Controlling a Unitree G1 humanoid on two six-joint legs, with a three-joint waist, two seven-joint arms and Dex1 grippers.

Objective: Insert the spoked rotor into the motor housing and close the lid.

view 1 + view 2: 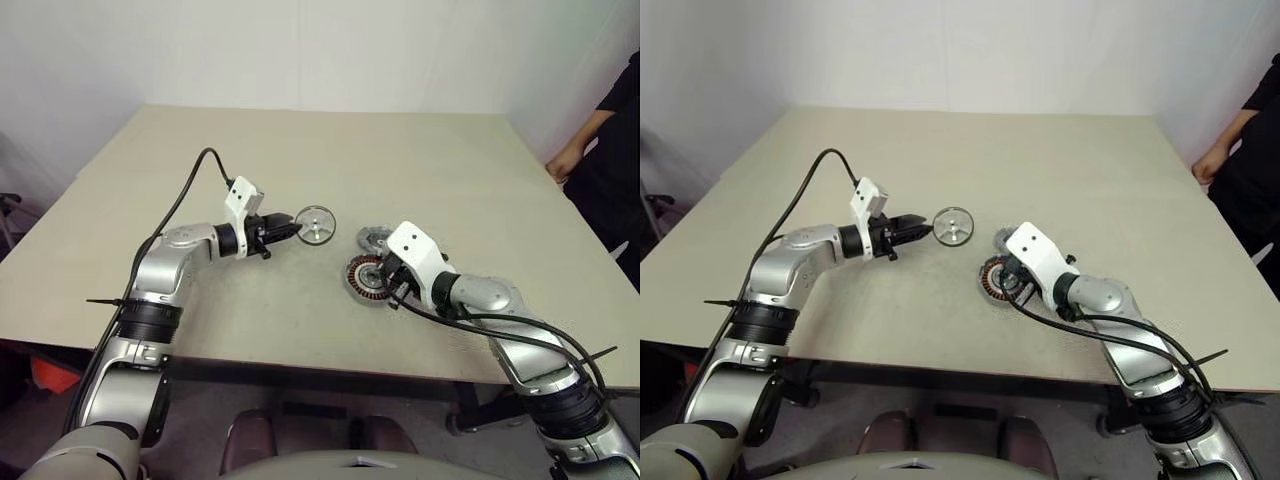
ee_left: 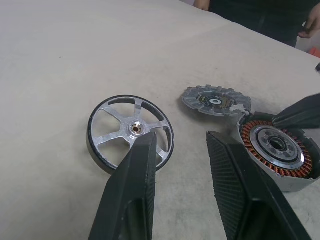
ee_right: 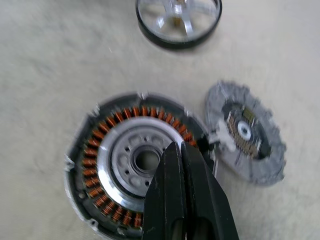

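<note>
The silver spoked rotor [image 2: 130,134] lies flat beside the half-open left gripper [image 1: 291,230]. The pinched-together right gripper [image 3: 181,150] hovers over the copper-wound motor housing [image 3: 132,165], mid-table [image 1: 300,150].

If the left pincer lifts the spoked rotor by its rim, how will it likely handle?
The spoked rotor looks like rigid metal, so probably stiff. Its open spokes suggest it is fairly light. The round rim could roll if set on edge, and the shiny face may be slippery.
</note>
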